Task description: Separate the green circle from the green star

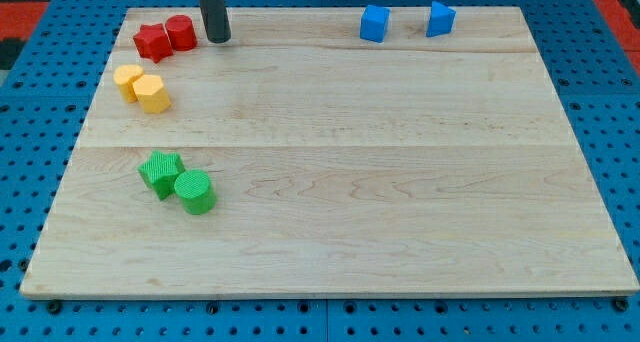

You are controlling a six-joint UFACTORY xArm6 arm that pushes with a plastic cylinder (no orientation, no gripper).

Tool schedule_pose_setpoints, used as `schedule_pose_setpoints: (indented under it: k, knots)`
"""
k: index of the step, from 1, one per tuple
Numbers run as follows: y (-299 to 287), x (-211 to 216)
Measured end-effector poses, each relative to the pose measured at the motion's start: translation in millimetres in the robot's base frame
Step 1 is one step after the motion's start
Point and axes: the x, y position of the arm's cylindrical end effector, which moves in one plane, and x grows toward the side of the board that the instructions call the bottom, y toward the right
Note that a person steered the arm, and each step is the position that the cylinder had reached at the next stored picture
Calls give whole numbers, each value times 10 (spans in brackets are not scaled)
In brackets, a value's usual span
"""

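The green circle (195, 192) lies at the view's lower left on the wooden board (400, 182). The green star (160, 171) touches it on its upper left side. My tip (218, 38) stands near the view's top left, just right of the red circle (181, 32), far above the green pair and not touching them.
A red star (153, 42) sits beside the red circle. A yellow heart (128, 82) and a yellow hexagon (152, 94) lie below them. A blue cube (374, 23) and a blue triangle (440, 19) sit at the view's top right. Blue pegboard surrounds the board.
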Motion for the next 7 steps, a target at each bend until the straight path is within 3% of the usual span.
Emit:
schedule_pose_setpoints:
  k: [2,3,4,5,6,7]
  knots:
    - [293,199]
    - [546,611]
    - [793,1656]
    - [1027,3038]
    - [405,3171]
    - [-54,2821]
